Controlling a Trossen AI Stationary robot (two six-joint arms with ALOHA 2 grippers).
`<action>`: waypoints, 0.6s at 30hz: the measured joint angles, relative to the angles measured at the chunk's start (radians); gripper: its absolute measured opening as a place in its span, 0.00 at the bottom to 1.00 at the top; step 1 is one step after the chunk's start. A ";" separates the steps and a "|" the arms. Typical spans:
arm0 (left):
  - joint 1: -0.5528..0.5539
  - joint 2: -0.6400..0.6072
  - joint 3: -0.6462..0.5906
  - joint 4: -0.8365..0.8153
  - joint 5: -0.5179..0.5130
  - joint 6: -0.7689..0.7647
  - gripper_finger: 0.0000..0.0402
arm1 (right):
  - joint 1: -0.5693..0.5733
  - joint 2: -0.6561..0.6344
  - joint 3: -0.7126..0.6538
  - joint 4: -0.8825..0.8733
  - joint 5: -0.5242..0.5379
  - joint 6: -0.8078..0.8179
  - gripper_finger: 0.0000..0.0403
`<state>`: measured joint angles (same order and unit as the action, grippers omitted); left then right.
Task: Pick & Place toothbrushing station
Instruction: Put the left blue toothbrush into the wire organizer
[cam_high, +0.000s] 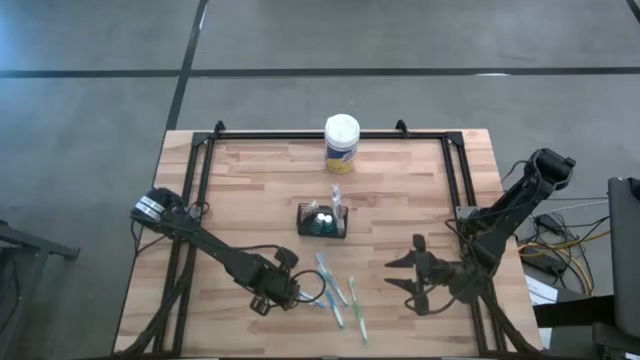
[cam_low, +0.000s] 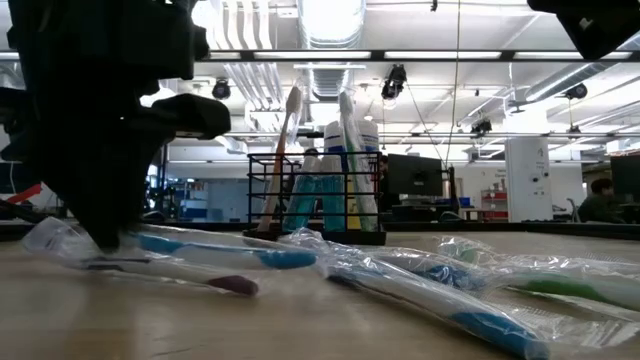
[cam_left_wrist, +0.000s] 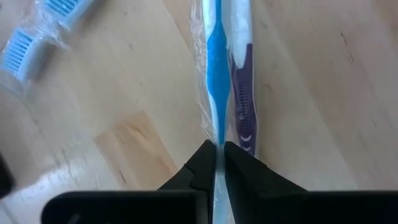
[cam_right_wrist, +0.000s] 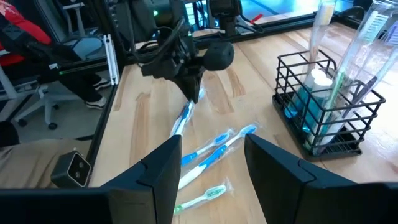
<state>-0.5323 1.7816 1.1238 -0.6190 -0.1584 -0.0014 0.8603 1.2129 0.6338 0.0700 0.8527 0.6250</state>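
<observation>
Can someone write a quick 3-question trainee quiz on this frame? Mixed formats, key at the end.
1. True or false: the left gripper is shut on the blue wrapped toothbrush lying on the table.
2. Multiple choice: the right gripper is (a) holding a tube, (b) open and holding nothing, (c) inside the caddy.
3. Fill in: the black wire caddy stands between the loose toothbrushes and the white-lidded ____.

Key: 1 true; 2 b; 3 canister.
</observation>
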 joint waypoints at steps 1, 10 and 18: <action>0.000 0.000 -0.002 0.007 0.000 -0.002 0.08 | -0.001 0.000 0.000 0.000 -0.001 0.000 0.43; 0.000 0.000 0.016 0.037 0.012 -0.009 0.13 | -0.019 0.000 0.000 -0.001 -0.022 0.002 0.43; 0.000 0.000 0.043 0.033 0.008 0.002 0.12 | -0.019 0.000 0.000 -0.003 -0.024 0.004 0.43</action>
<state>-0.5320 1.7817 1.1664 -0.5862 -0.1504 0.0001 0.8413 1.2133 0.6338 0.0673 0.8288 0.6286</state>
